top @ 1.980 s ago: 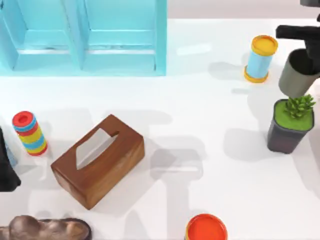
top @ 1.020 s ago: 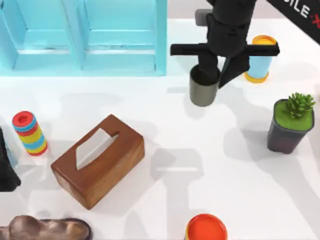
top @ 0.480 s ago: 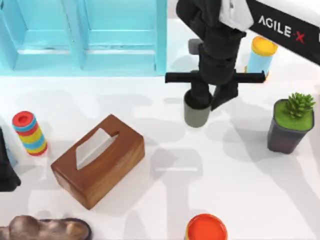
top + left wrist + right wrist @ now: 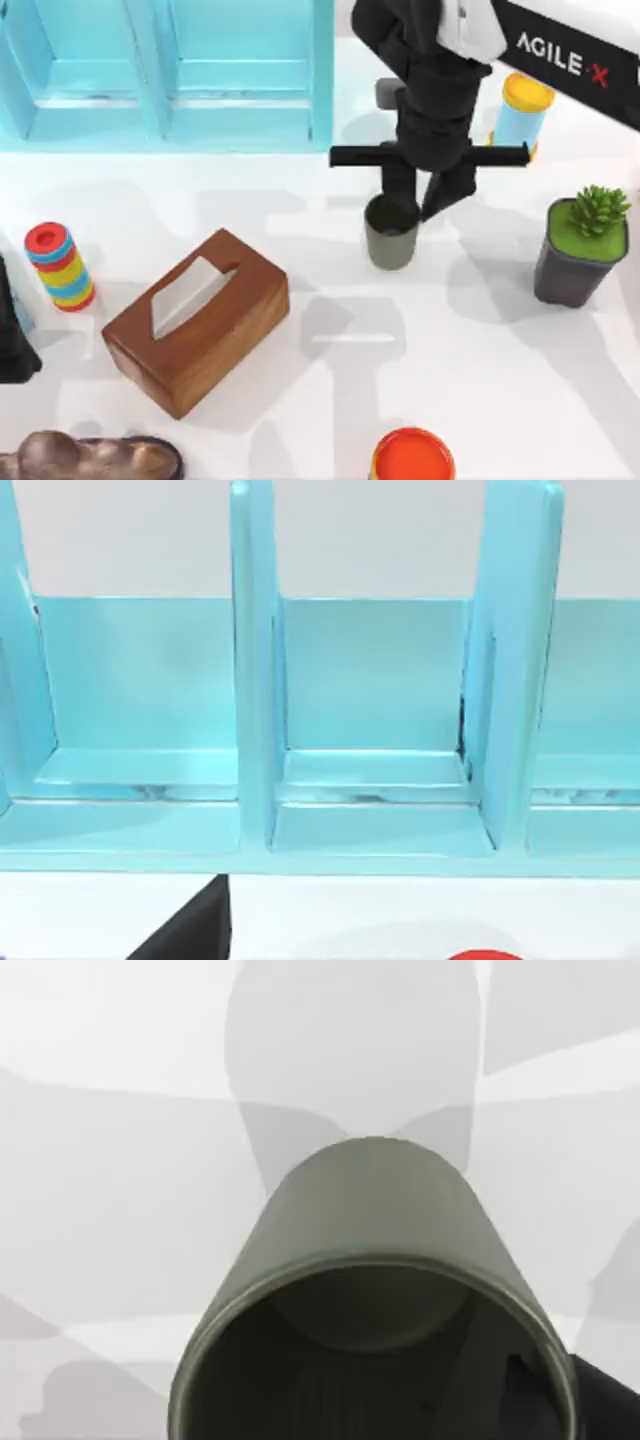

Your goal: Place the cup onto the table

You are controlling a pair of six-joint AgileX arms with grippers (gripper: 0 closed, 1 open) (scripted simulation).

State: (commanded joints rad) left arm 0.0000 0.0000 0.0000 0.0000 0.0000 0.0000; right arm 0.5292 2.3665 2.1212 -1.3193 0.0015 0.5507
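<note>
Right gripper (image 4: 418, 205) holds the rim of the one cup (image 4: 391, 234), which stands upright on the table (image 4: 470, 340)

One dark finger (image 4: 535, 1400) sits inside the cup's rim and the other outside it, so the fingers are narrow around its wall; the cup is right of centre, just near of the one light blue shelf cabinet (image 4: 165, 75). Around it: one blue cylinder with yellow ends (image 4: 520, 112) far right, one potted plant (image 4: 583, 245) right, one wooden tissue box (image 4: 196, 320) left, one striped stack (image 4: 59, 266) far left, one orange-topped container (image 4: 412, 457) near. The left arm (image 4: 12, 325) is parked at the left edge; whether its fingers are apart I cannot tell
</note>
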